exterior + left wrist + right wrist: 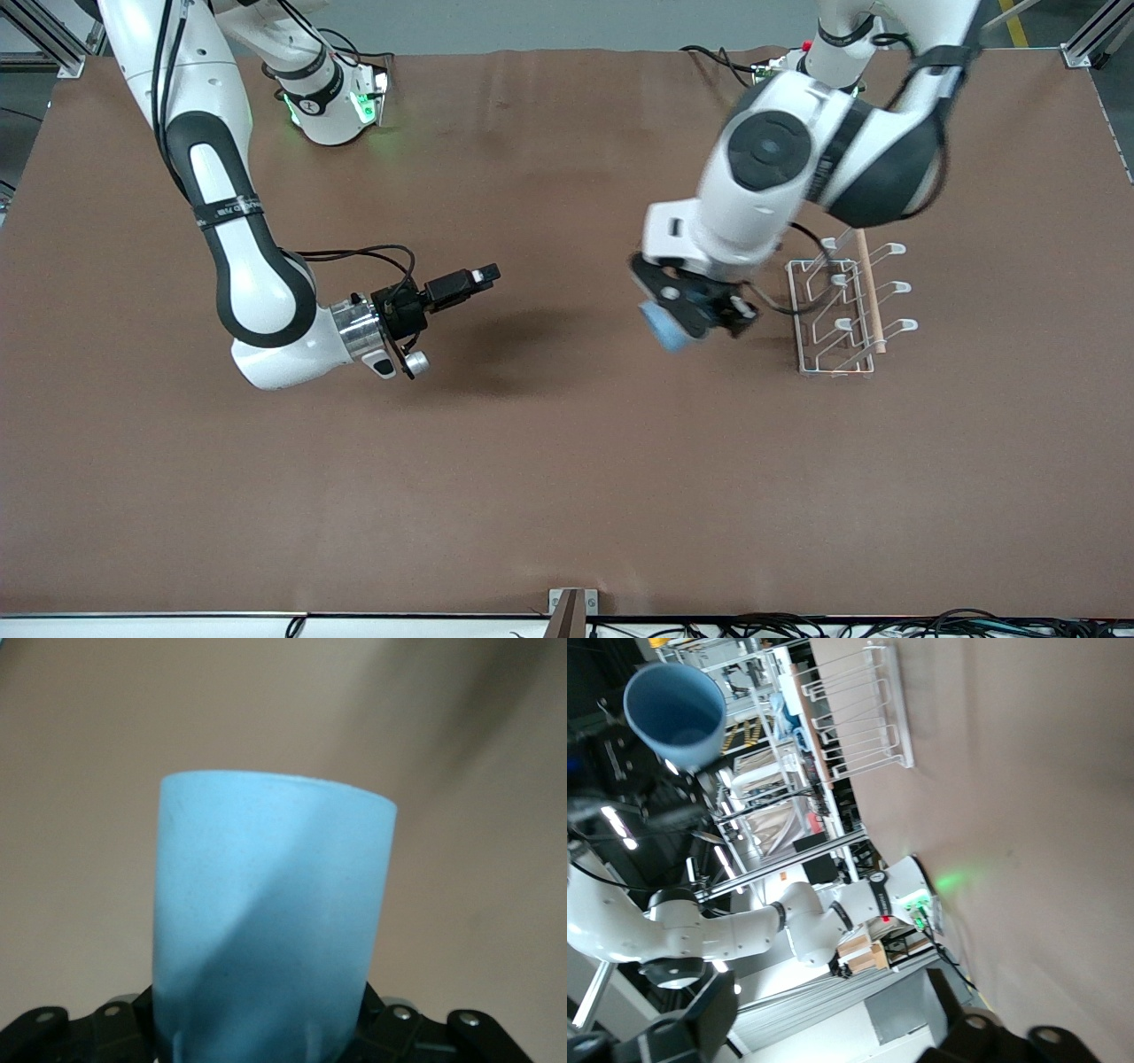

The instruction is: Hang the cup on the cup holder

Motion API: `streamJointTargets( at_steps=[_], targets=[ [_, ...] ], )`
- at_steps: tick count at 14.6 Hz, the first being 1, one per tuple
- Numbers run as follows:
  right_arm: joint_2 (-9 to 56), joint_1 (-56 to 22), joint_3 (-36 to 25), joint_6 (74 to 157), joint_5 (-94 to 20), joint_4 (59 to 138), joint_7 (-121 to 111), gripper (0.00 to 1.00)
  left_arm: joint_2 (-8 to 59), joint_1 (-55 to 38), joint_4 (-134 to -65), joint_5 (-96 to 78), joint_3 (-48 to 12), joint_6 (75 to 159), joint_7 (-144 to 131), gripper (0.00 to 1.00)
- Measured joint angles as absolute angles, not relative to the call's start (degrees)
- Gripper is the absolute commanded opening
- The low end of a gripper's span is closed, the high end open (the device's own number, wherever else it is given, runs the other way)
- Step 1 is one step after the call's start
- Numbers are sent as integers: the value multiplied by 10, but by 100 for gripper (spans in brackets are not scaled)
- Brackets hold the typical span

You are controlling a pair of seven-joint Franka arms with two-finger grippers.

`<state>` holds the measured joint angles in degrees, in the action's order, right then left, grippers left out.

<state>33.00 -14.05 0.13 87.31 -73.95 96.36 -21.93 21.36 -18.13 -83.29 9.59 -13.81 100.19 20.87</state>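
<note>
Cup (663, 330) is up in the air, clamped in the left gripper (687, 310) over the desk (567, 461), just beside the cup holder (842, 306) standing at the left arm's end. Right gripper (483, 276) hovers over mid-desk, fingers open, arm moving.

Brown table (549, 496) on grey floor (532, 22), metal shelving (757, 806) nearby.

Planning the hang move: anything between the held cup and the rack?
Nothing visible. The left gripper holds the cup in the air beside the rack, with only bare table between them. The prongs carry nothing. The right gripper is moving on its own side of the table.
</note>
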Motion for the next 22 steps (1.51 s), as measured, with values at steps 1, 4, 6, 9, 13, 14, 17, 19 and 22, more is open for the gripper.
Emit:
streamJointTargets(
  at_steps=[1,4,6,9,13,14,17,19,22],
  targets=[
    [329,-140,-10,878,-708,963,-219,100,214,-167,-834,120,-138,982,231,26],
    [316,-139,-52,915,-593,963,-220,100,216,-142,-843,198,-138,921,275,27],
    [289,-136,-72,951,-508,971,-220,100,223,-137,-849,263,-138,872,292,27],
    [242,-134,-106,992,-376,985,-220,100,242,-141,-871,371,-140,804,303,27],
    [202,-131,-135,1028,-244,988,-220,100,267,-146,-921,476,-141,790,317,28],
    [195,-131,-144,1031,-217,986,-220,100,273,-147,-928,490,-141,785,326,28],
    [177,-131,-169,1023,-149,957,-220,100,280,-153,-934,520,-141,769,373,28],
    [164,-131,-185,999,-132,931,-220,100,283,-153,-935,524,-141,765,395,30],
    [148,-131,-192,960,-90,886,-220,100,299,-155,-937,540,-141,765,399,30]
  ],
)
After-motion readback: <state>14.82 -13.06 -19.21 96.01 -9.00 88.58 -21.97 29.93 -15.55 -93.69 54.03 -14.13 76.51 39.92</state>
